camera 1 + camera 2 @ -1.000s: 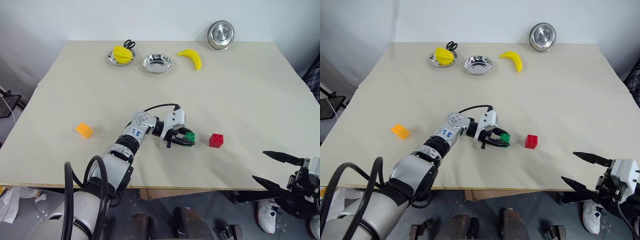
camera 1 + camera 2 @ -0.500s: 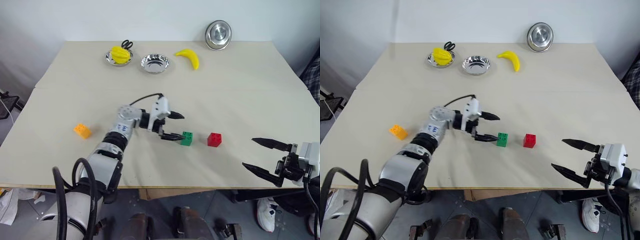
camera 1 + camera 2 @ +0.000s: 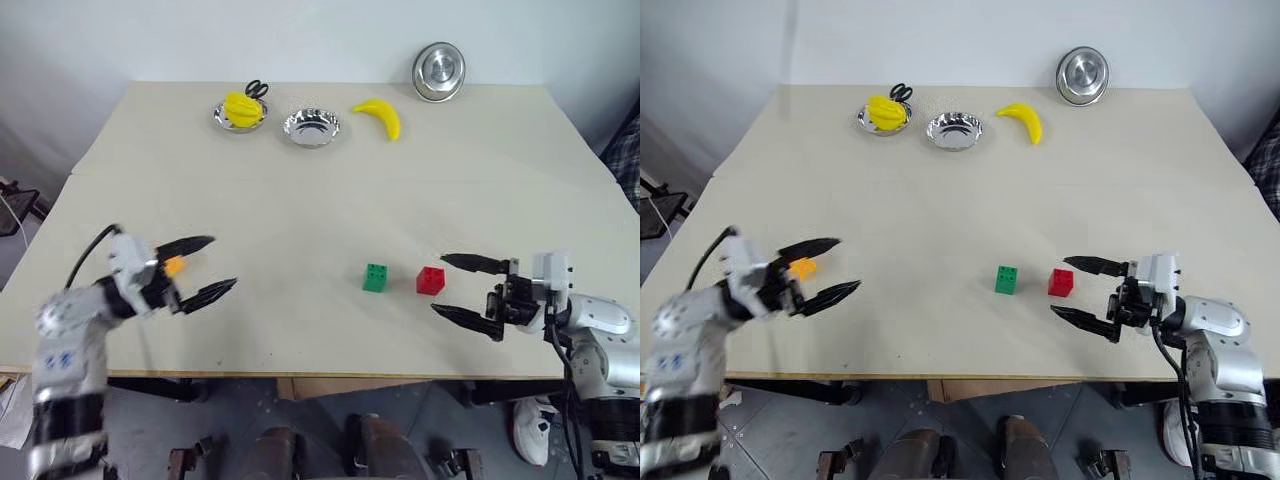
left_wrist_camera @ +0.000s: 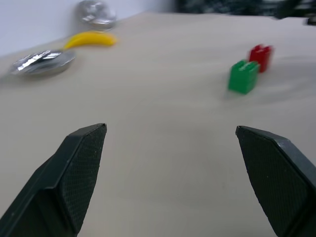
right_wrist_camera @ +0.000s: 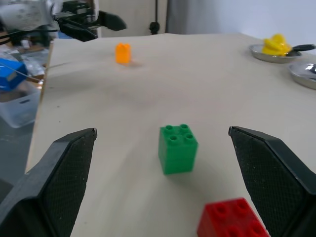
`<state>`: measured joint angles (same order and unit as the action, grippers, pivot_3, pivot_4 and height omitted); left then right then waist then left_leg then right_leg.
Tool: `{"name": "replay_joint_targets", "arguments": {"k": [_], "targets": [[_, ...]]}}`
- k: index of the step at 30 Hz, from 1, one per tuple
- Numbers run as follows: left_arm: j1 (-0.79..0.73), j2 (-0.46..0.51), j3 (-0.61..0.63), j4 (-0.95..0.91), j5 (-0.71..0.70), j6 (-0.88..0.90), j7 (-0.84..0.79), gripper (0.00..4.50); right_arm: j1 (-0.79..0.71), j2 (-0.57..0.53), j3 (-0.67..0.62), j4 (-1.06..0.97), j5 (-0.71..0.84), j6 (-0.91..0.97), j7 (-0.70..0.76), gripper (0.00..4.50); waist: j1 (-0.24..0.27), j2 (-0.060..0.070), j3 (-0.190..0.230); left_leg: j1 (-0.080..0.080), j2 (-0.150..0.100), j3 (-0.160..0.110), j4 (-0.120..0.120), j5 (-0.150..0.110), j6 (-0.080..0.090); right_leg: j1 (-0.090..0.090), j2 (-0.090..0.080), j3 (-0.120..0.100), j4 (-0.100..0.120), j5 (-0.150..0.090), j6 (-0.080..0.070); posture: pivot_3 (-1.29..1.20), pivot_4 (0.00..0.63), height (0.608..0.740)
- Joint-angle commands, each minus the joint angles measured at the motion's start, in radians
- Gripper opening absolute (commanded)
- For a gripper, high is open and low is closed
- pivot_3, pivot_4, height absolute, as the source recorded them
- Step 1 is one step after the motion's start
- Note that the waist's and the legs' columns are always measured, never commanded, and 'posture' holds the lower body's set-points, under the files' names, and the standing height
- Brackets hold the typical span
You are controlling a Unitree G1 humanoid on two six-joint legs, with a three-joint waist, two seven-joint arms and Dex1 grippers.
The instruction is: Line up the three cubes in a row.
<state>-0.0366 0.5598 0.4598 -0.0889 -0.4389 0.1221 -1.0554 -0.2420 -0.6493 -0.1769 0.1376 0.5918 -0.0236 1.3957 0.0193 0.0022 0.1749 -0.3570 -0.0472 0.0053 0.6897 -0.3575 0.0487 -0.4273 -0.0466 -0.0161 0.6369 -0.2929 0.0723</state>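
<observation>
**A:** Head views first. The green cube and the red cube are seen side by side near the middle of the worktop, close together but apart. The orange cube is left well off to the robot's left, sitting near the left end effector, whose fingers are spread wide with nothing held. Can't be told whether a finger touches it.

**B:** And the right end effector?

**A:** Wide open too, nothing gripped, pointed across at the red cube from just beside it on the right. So the orange one is clearly nearer the left arm, and that's the relation the next move probably hinges on: it needs to be carried to the right, toward the green cube, along the line the green-red pair already makes. No real long axis worth noting on these blocks.

**B:** Left wrist view?

**A:** Both black fingers are seen far apart, with bare worktop between them. Green and red are seen ahead and off to one side, red just behind green. The banana and metal dishes are way off at the back.

**B:** Right wrist view?

**A:** Open fingers again, with green and red framed between them, red nearest and cut off by the frame edge. The orange cube is seen far beyond, near the left end effector. Nothing is parked on the stretch between orange and green, so the path looks free.
</observation>
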Motion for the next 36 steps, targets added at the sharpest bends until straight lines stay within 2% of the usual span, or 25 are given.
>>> {"name": "replay_joint_targets", "arguments": {"k": [1,4,7,8,15,19,25,31,36], "targets": [[0.155,-0.046,0.134,-0.156,-0.052,0.007,0.131,4.47,-0.042,0.015,0.016,0.003,-0.002,-0.028,0.039,4.50,0.002,0.000,0.000,0.000,0.000,0.000,0.000,0.000,0.000,0.000,0.000,0.000,0.000,0.000,0.000,0.00,0.150,0.740],[0.272,-0.104,0.202,-0.196,-0.076,-0.003,0.214,4.47,-0.067,0.031,0.028,0.014,-0.004,-0.024,0.042,4.50,0.007,0.000,0.000,0.001,0.000,-0.001,0.000,0.000,0.001,0.002,0.000,0.000,-0.001,0.000,-0.001,0.00,0.150,0.740],[0.383,-0.224,0.354,-0.110,-0.115,-0.057,0.352,4.47,-0.095,0.047,0.045,0.017,-0.009,-0.028,0.045,4.50,0.003,0.000,0.000,0.001,0.000,0.000,0.000,-0.001,0.001,0.003,0.000,0.000,-0.002,-0.001,-0.001,0.00,0.150,0.740],[0.405,-0.242,0.372,-0.100,-0.112,-0.074,0.373,4.47,-0.101,0.049,0.046,0.019,-0.009,-0.029,0.046,4.50,-0.002,0.000,0.000,0.001,0.000,0.000,-0.001,-0.001,0.001,0.002,0.000,0.000,-0.002,-0.001,-0.001,0.00,0.150,0.740],[0.449,-0.233,0.298,-0.175,-0.112,-0.043,0.390,4.47,-0.129,0.047,0.041,0.052,-0.017,-0.039,0.059,4.50,0.007,-0.003,0.000,0.002,0.000,0.000,-0.004,-0.001,0.002,0.004,-0.001,0.000,-0.007,-0.001,-0.002,0.00,0.150,0.740],[0.401,-0.191,0.252,-0.174,-0.093,-0.006,0.428,4.47,-0.131,0.043,0.031,0.063,-0.020,-0.043,0.053,4.50,0.000,-0.003,0.000,0.003,0.000,0.000,-0.005,-0.001,0.003,0.005,-0.001,0.000,-0.009,-0.001,-0.002,0.00,0.150,0.740],[0.187,-0.022,0.159,0.003,-0.034,0.053,0.435,4.47,-0.069,0.012,-0.018,0.027,-0.020,-0.048,0.018,4.50,0.004,-0.003,0.000,0.003,0.000,-0.001,-0.007,0.000,0.000,0.003,-0.001,-0.001,-0.007,-0.001,-0.002,0.00,0.150,0.740],[-0.024,0.104,0.029,0.257,0.005,0.073,0.316,4.47,0.000,0.001,-0.033,-0.024,-0.020,-0.050,-0.005,4.50,-0.006,-0.003,-0.001,0.002,0.000,0.000,-0.007,-0.001,0.000,0.003,0.000,-0.001,-0.007,0.000,-0.001,0.00,0.150,0.740],[-0.149,0.167,-0.051,0.434,0.049,0.035,0.229,4.47,0.034,0.007,-0.038,-0.074,-0.013,-0.040,-0.039,4.50,-0.019,-0.003,-0.001,0.002,0.000,-0.001,-0.008,-0.001,0.000,0.002,0.000,-0.002,-0.007,0.000,-0.001,0.00,0.150,0.740]]}}
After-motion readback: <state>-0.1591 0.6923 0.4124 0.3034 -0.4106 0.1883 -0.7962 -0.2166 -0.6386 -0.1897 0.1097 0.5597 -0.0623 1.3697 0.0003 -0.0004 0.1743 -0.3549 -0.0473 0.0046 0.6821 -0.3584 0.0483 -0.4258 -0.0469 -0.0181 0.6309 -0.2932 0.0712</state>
